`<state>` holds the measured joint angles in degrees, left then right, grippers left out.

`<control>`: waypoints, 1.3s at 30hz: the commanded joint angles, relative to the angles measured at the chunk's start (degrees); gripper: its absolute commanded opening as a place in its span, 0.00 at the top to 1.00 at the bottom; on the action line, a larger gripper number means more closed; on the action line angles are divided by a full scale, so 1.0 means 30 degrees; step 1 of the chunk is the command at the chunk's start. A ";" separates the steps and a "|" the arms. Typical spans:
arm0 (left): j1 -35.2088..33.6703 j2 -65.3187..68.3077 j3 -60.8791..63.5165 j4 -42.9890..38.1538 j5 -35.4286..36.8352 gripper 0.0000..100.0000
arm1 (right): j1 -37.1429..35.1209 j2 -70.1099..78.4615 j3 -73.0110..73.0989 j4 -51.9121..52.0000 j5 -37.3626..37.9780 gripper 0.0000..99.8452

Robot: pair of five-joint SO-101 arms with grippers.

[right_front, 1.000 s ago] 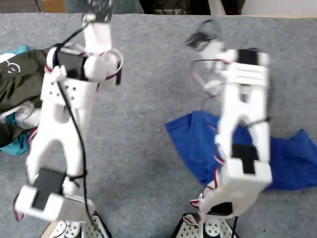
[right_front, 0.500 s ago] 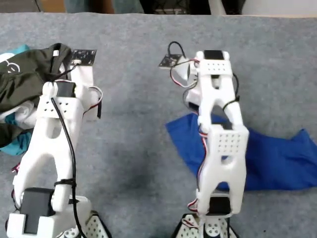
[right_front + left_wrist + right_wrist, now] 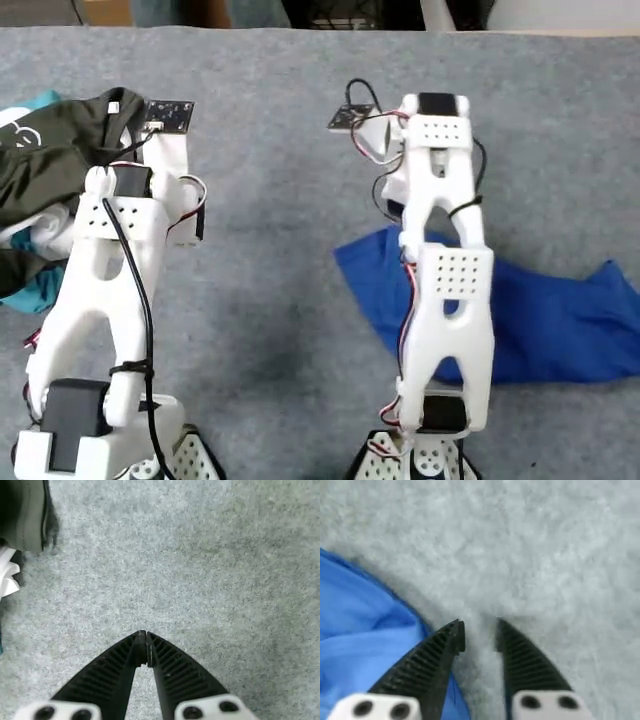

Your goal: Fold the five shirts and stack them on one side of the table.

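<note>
A crumpled blue shirt (image 3: 560, 315) lies on the grey cloth at the right, partly under the right arm (image 3: 445, 290). In the right wrist view my right gripper (image 3: 480, 630) hovers over bare cloth just beside the blue shirt's edge (image 3: 365, 630), open by a narrow gap with nothing in it. A heap of shirts, dark green (image 3: 45, 160) over teal and white, sits at the table's left edge. My left gripper (image 3: 145, 649) is shut and empty above bare cloth, a short way from the dark green shirt (image 3: 25, 515).
The left arm (image 3: 105, 270) reaches forward beside the heap. Grey cloth (image 3: 270, 200) covers the whole table, with open room between the two arms and along the far side. White fabric (image 3: 7, 577) pokes out below the dark shirt.
Both arms have come down nearer the table. Over the last half second the right arm shifted only slightly; the shirts stayed put.
</note>
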<state>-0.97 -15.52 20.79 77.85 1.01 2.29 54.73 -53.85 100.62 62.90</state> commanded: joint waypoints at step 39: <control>0.0425 -0.0703 -0.0073 -0.0205 -0.1055 0.97 | 0.1582 -0.5934 0.4440 0.0088 0.2637 0.99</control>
<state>-0.35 -16.04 20.79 77.85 -1.80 4.75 42.24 -37.05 100.35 72.04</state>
